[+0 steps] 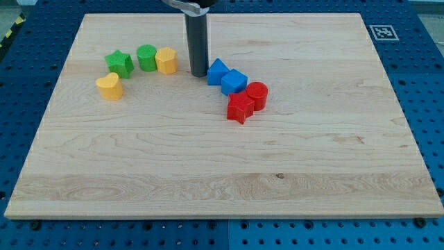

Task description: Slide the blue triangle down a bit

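Note:
The blue triangle (217, 71) lies on the wooden board (222, 160) a little above the middle. It touches a blue cube (234, 82) at its lower right. My tip (199, 73) stands just left of the blue triangle, very close to it or touching it. The dark rod rises from there out of the view's top.
A red cylinder (257, 94) and a red star (240, 107) sit right below the blue cube. To the tip's left are a yellow hexagon (166, 60), a green cylinder (146, 57), a green star (119, 64) and a yellow heart (109, 86).

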